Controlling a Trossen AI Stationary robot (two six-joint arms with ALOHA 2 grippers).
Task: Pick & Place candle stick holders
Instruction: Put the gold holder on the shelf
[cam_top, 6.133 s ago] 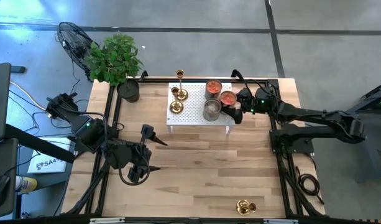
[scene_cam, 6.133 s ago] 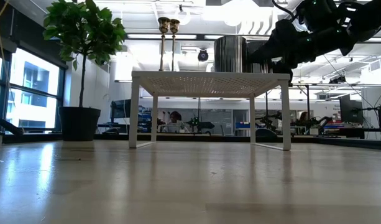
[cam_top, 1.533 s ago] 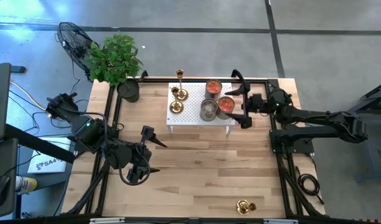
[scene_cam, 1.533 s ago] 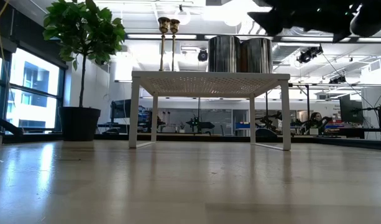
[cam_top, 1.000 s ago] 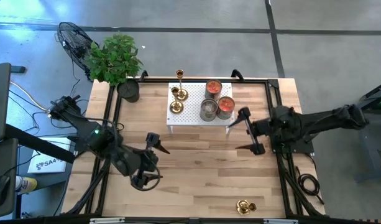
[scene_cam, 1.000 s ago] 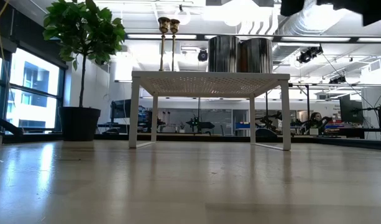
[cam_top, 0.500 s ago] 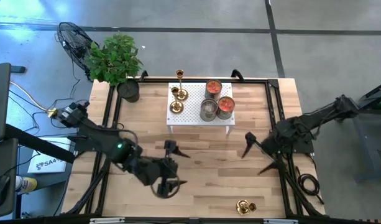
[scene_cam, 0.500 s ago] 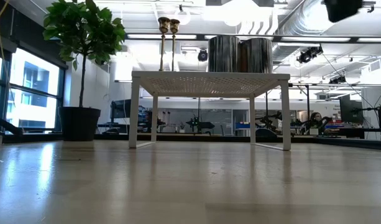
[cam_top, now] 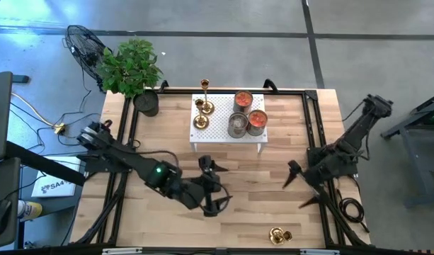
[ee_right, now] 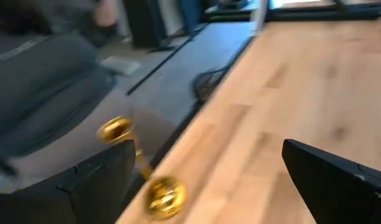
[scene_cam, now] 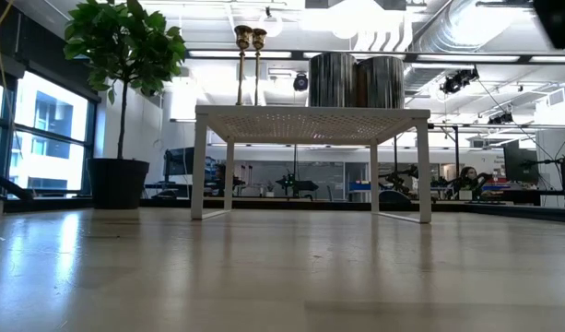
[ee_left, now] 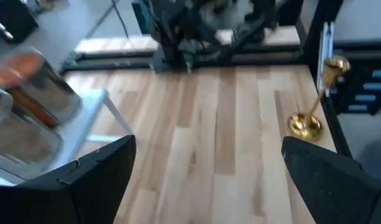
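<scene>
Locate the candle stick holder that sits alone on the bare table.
In the high view, the lone candle stick holder stands at the table's near edge, right of centre, far from the white stand, with the right gripper nearest and open.

Pale wooden plank tabletop (cam_top: 238, 191) with visible grain. White perforated metal stand (cam_top: 217, 131), dotted hole pattern. Shiny gold-brass candle stick holders (cam_top: 202, 113). Silver cylindrical tins (cam_top: 249, 113) with orange-red contents. Green leafy plant (cam_top: 129, 67) in black pot.
</scene>
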